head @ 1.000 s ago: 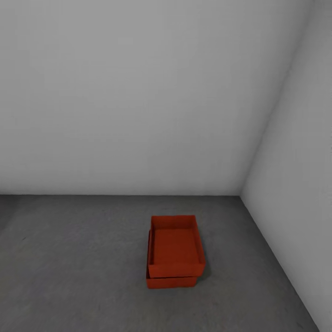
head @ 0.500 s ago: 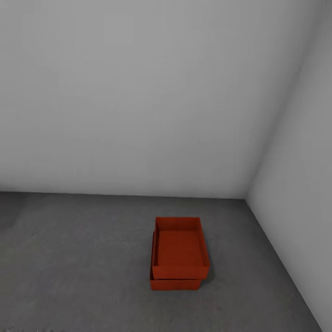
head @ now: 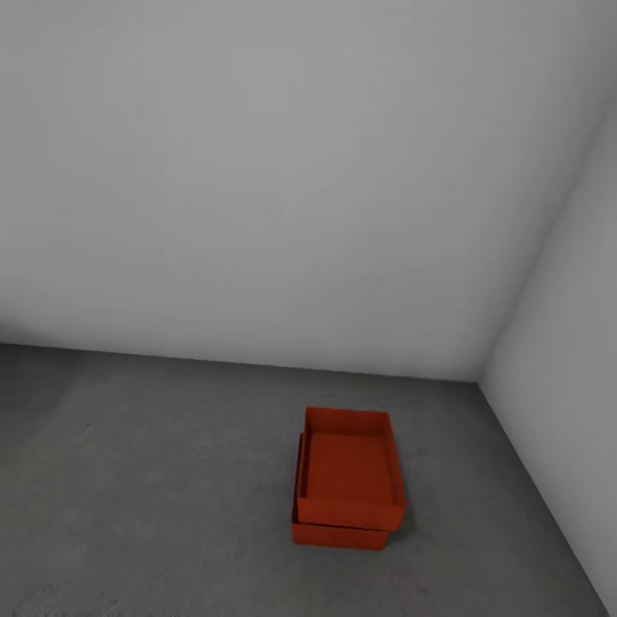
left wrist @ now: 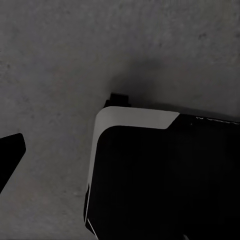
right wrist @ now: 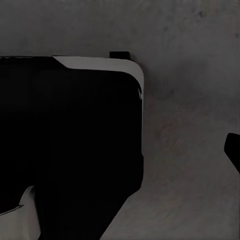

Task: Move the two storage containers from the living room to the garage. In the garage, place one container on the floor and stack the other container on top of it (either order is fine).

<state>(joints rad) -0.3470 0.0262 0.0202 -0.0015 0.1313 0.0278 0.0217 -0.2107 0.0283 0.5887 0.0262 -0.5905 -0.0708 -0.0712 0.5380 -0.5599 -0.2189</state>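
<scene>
Fingers' spread unclear; stacked storage containers on floor, near corner.

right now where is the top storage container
In the head view the top storage container sits stacked on the bottom storage container, on the grey concrete floor, right of centre, near the corner of the white walls.

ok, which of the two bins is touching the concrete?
The lower storage container, only its rim and front wall visible under the upper container stacked on it, resting on the grey floor.
</scene>
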